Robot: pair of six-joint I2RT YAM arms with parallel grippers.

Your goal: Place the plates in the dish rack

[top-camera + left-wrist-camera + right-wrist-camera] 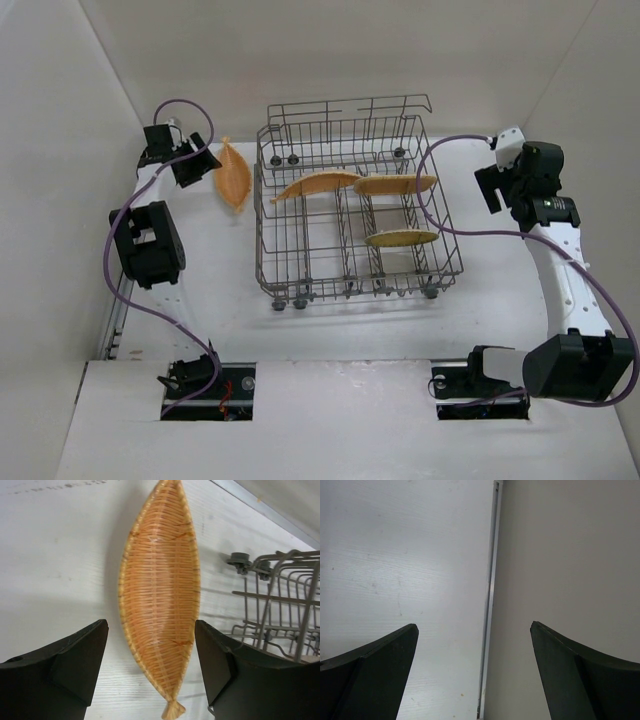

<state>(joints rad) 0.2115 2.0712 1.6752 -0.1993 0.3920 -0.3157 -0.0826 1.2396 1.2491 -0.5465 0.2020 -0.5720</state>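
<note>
We see our left claw [150,630] spread wide on either side of a leaf-shaped woven orange-tan wicker plate [160,590], the white desk [60,555] behind it; to the right stands a grey wire dish rack [280,605], a small grey wheel [239,560] at its corner

Lab test cell, plain white walls [300,50]

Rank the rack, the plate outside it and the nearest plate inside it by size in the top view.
1. Rack.
2. Outside plate and nearest inside plate: similar length, too close to rank.
</note>
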